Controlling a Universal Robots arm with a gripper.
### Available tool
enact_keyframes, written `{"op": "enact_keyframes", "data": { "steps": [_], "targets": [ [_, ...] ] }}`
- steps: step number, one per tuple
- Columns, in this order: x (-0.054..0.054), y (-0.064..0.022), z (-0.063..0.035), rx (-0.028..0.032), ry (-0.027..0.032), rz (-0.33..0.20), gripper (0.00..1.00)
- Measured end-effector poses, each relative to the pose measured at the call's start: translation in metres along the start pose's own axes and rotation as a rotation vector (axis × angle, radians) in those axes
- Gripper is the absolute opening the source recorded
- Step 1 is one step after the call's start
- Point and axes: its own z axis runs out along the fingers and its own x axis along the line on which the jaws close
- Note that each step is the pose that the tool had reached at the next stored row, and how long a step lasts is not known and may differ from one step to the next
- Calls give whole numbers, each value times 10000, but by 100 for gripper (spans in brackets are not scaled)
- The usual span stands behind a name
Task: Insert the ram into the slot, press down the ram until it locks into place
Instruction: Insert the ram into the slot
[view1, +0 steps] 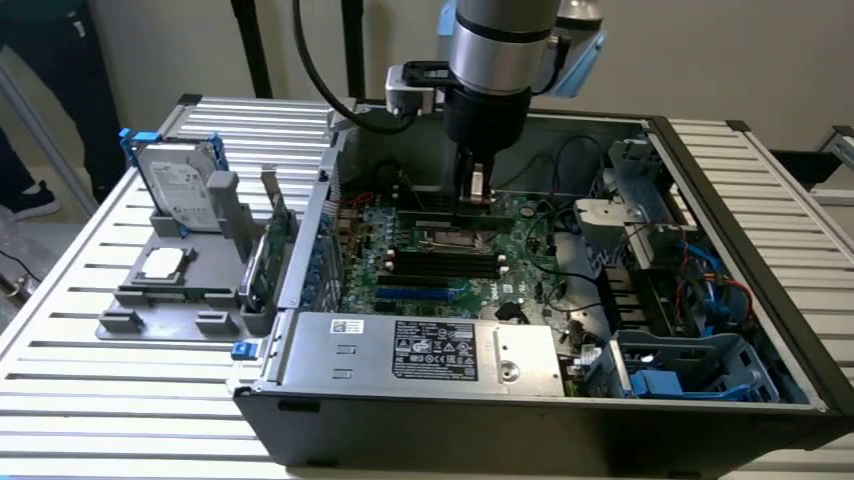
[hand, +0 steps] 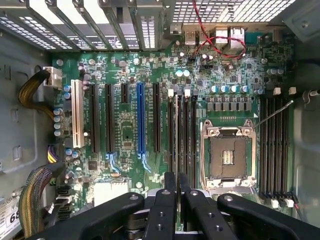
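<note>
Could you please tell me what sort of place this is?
Probably a robotics lab bench: an open PC case on a slatted metal table, with a robot arm over its motherboard.

Lit softly and evenly from above in the exterior view: pale sheen on the slatted table (view1: 80, 330), mild shadow inside the computer case (view1: 400, 430). In the wrist view, white glare through the rear grille (hand: 235, 10), even light across the motherboard (hand: 130, 130), small highlights on the black gripper (hand: 177, 182) clamped on the ram (view1: 457, 220).
</note>
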Motion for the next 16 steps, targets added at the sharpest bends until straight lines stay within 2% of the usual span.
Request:
{"op": "enact_keyframes", "data": {
  "steps": [16],
  "targets": [
    [10, 13, 291, 3, -5, 115, 13]
  ]
}}
